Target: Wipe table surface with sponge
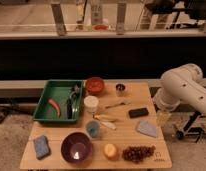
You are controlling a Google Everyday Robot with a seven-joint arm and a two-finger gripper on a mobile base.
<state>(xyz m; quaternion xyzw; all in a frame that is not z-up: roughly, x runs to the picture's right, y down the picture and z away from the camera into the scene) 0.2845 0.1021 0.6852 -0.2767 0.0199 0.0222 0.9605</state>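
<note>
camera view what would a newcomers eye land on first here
The white robot arm looms at the table from its right edge; its gripper hangs open. The green tray fills the far left corner, and the purple bowl sits at the near edge, with the blue sponge to its left.

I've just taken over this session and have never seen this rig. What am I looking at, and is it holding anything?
A single camera looks down on a slatted wooden table. The white jointed machine at the right edge is the robot's arm. Its gripper is open, with nothing held. The blue sponge lies alone at the near-left corner, next to a purple bowl. Also on the table are a green tray, a red bowl, grapes and a grey-blue flat piece.
</note>
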